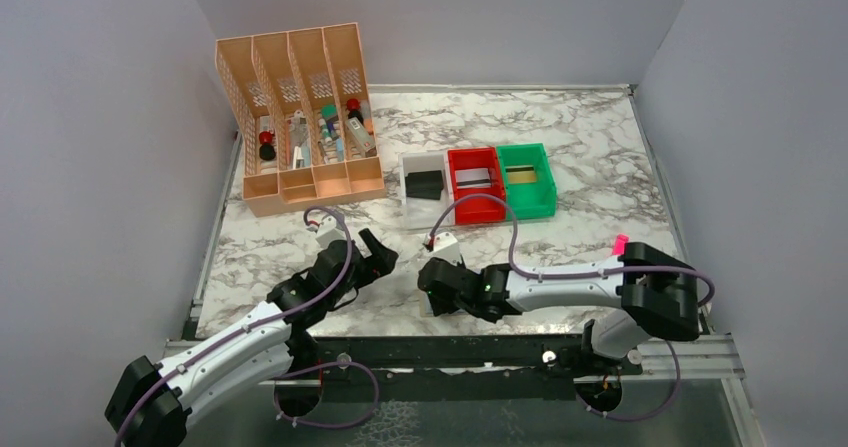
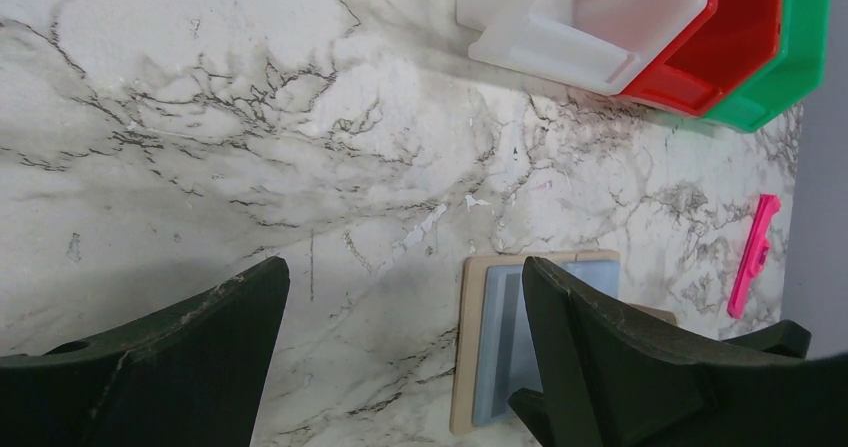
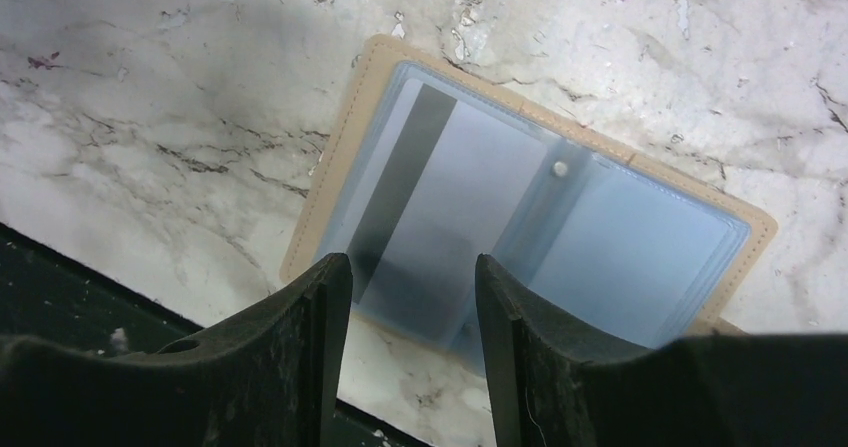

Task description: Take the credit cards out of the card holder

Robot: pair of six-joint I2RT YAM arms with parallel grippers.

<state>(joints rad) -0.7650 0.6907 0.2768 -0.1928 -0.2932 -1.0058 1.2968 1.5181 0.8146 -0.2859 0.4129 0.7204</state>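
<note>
The card holder lies open and flat on the marble, with a tan border and pale blue-grey lining. A silvery grey credit card with a dark stripe sits in its left pocket. My right gripper is open and empty just above the holder's near edge. My left gripper is open and empty to the left of the holder, whose right part is hidden behind my finger. In the top view my right gripper hides the holder. A black card lies in the white bin.
White, red and green bins stand in a row at the back; the red and green ones each hold a card. A tall orange organiser stands back left. A pink stick lies to the right. The table's front edge is close.
</note>
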